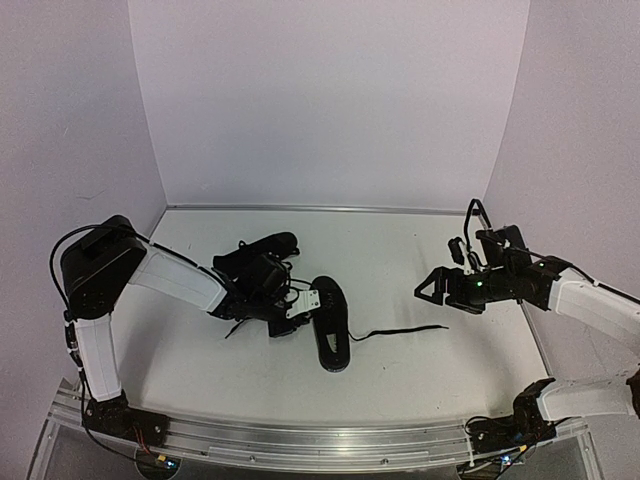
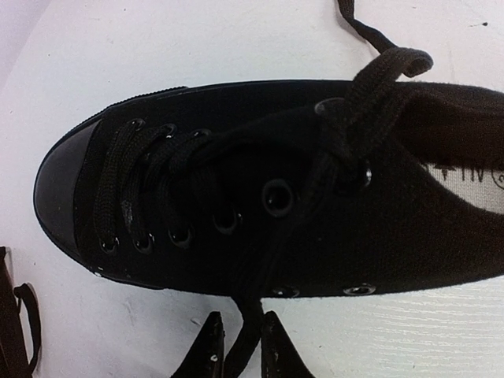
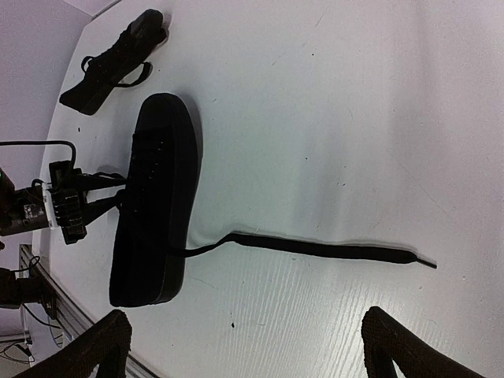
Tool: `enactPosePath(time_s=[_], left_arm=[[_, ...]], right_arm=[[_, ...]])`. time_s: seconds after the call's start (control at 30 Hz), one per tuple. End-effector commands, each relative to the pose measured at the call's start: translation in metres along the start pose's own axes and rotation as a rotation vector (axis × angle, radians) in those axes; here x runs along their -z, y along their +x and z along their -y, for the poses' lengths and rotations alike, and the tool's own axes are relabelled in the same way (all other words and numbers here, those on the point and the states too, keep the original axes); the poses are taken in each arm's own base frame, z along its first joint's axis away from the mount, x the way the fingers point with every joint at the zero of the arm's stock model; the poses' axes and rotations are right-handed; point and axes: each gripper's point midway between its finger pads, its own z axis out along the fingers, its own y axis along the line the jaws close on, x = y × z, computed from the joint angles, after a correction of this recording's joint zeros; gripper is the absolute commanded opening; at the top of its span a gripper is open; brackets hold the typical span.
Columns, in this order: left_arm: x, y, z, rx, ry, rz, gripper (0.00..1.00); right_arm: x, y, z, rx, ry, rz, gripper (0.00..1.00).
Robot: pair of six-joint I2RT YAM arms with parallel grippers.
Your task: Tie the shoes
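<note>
While our left jaws pinch one lace [image 2: 246, 335] beside the near shoe [image 1: 330, 322] on the desk [image 1: 400, 260] and our right jaws hang spread over the loose lace [image 3: 315, 247], we judge both laces limp, light, best gripped near the tips.

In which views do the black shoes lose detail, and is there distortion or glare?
Top view: the rail bows from lens distortion; the near shoe is a dark blob. Left wrist view: sharp, eyelets glinting. Right wrist view: that shoe is almost a silhouette with a soft shadow; no glare.
</note>
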Motion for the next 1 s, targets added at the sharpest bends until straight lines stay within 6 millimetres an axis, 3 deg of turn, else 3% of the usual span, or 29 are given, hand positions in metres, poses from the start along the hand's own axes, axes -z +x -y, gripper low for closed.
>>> enactPosePath(time_s=[0.0,0.17,0.37,0.47,0.97], left_arm=[[0.000,-0.016,-0.012,-0.001,-0.037,0.039,0.16],[-0.003,-0.013,-0.014,0.012,-0.050,0.023,0.16],[0.003,-0.020,-0.019,0.022,-0.066,0.044,0.07],[0.013,-0.027,-0.020,0.026,-0.073,0.063,0.00],[0.062,-0.063,-0.007,0.053,-0.054,0.187,0.00]], right_arm=[[0.001,-0.006,-0.002,0.007,-0.007,0.025,0.98],[0.001,-0.006,-0.001,0.006,-0.004,0.028,0.98],[0.000,-0.006,0.001,-0.002,0.007,0.027,0.98],[0.000,-0.006,0.003,-0.008,0.013,0.026,0.98],[-0.006,-0.002,0.009,-0.020,0.039,0.000,0.98]])
